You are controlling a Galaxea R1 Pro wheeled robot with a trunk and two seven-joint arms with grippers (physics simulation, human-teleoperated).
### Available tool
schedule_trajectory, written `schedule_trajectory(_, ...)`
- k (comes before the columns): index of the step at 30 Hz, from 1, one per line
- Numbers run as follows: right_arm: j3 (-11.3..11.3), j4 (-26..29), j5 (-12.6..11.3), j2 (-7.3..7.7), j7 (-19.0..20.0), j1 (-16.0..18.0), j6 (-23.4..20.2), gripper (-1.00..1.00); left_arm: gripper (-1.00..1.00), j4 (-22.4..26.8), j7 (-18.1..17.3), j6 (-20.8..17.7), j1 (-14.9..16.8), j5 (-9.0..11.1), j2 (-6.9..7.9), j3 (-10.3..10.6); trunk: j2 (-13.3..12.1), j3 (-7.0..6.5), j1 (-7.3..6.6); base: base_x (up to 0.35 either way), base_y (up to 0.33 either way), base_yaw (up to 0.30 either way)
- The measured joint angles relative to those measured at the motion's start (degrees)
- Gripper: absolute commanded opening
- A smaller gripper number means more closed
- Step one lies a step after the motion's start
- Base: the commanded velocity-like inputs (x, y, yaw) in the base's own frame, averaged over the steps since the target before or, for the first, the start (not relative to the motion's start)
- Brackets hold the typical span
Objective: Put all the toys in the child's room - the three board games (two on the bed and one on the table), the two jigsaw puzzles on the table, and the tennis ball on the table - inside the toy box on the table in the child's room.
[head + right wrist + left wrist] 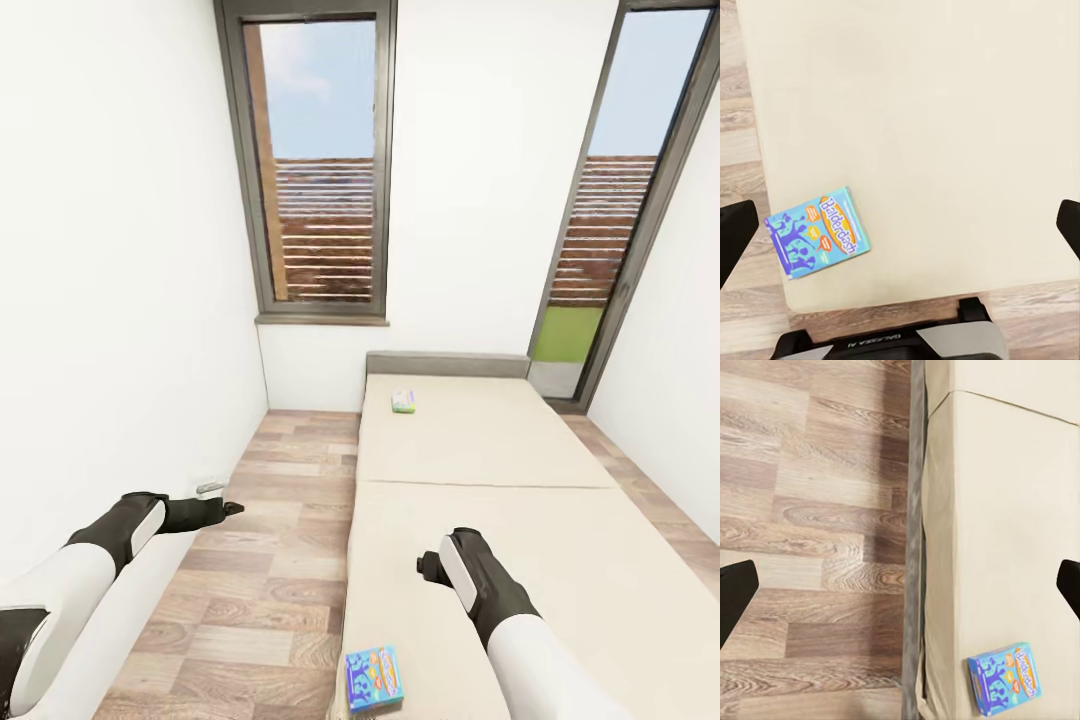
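I see the blue board game (374, 678) lying flat near the bed's (600, 560) near left corner. My right gripper (900, 225) hangs above the mattress with jaws spread wide, holding nothing; my left gripper (900, 585), also released, is over the wood floor (250, 560). The pale board game (404, 401) lies far, near the headboard (447, 364).

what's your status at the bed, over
Left gripper open over floor, right gripper open over bed. Blue game at near bed edge, pale game near headboard. Nothing on either.
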State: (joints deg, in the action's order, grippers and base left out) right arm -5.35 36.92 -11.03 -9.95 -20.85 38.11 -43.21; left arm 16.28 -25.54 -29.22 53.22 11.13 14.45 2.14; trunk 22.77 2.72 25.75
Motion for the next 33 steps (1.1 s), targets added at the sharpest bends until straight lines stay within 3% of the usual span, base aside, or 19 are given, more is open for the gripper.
schedule_trajectory(33, 0.1, 0.0, 0.1, 0.00, -0.1, 0.0, 0.1, 1.00, 1.00, 0.0, 0.2, 0.1, 0.0, -0.1, 0.01, 0.2, 0.0, 3.13, 0.00, 0.000, 0.000, 0.000)
